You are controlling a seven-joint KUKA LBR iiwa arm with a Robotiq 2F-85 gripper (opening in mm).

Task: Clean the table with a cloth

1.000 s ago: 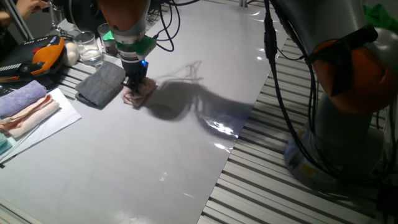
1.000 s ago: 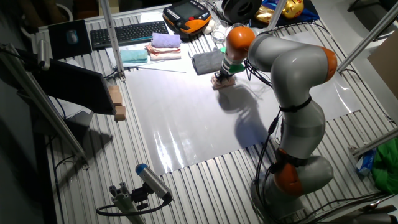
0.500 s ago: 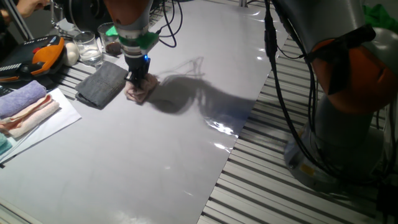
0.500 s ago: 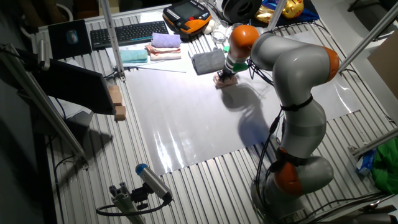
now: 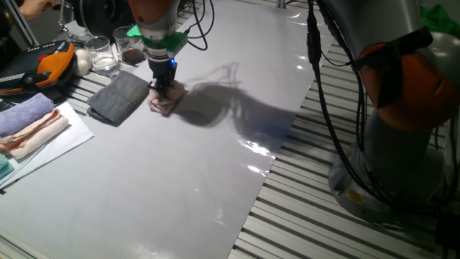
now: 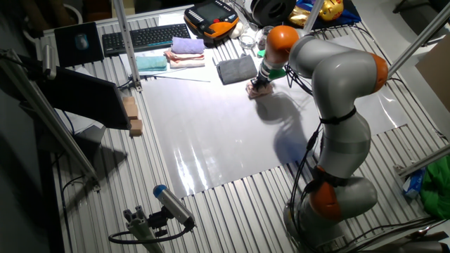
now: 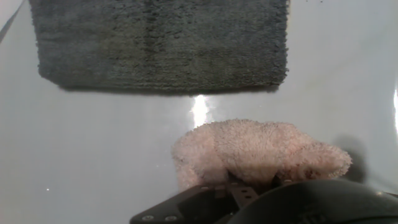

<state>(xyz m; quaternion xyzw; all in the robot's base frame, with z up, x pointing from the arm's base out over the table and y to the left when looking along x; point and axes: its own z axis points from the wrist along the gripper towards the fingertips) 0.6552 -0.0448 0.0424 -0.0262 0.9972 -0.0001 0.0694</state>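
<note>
Since a second earlier the gripper (image 5: 164, 90) had dragged the cloth (image 5: 165, 101) farther up the table (image 5: 215, 180), clamped on it, pressing down beside the dark grey cloth (image 5: 117, 97) to wipe.

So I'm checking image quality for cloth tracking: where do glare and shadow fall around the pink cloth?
One fixed view: the arm's dark shadow lies right of the small pale pink terry cloth, with white glare on the glossy grey table. Hand view: a bright spot between the pink cloth and the dark grey cloth.
</note>
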